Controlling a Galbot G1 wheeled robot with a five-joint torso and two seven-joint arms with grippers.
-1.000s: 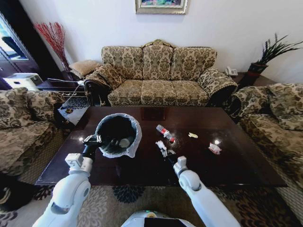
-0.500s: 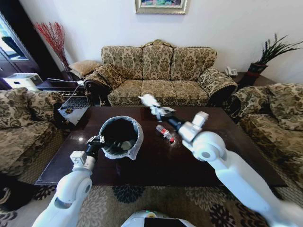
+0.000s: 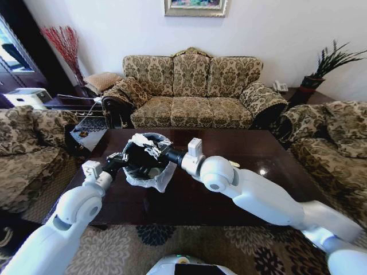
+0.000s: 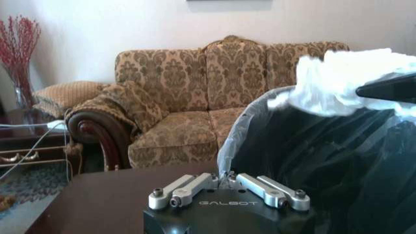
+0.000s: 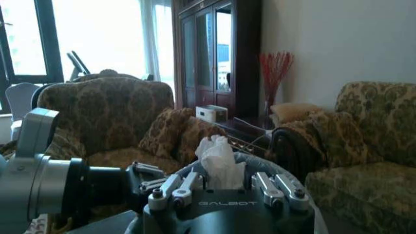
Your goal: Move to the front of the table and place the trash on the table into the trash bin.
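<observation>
The trash bin (image 3: pixel 150 173), black with a white bag over its rim, stands on the left part of the dark table (image 3: pixel 275 195). My left gripper (image 3: pixel 118 160) is shut on the rim nearest it; in the left wrist view its fingertips (image 4: pixel 225 181) pinch the bag's edge beside the bin (image 4: pixel 312 156). My right gripper (image 3: pixel 156 151) reaches across over the bin's mouth, shut on a crumpled white tissue (image 3: pixel 143 141). That tissue (image 4: pixel 338 80) hangs above the rim, and it sticks up between the right gripper's (image 5: pixel 221 184) fingers. The right arm hides most of the other trash.
A patterned sofa (image 3: pixel 192 91) stands behind the table, with armchairs at the left (image 3: pixel 28 149) and right (image 3: pixel 332 137). A side table (image 3: pixel 74 104) sits at the far left, a potted plant (image 3: pixel 330 66) at the back right. On the table's right half lies a small yellowish piece of trash.
My right arm has swung left with the tissue, from above the middle of the table to over the bin's mouth. The left gripper has kept its hold on the rim.
</observation>
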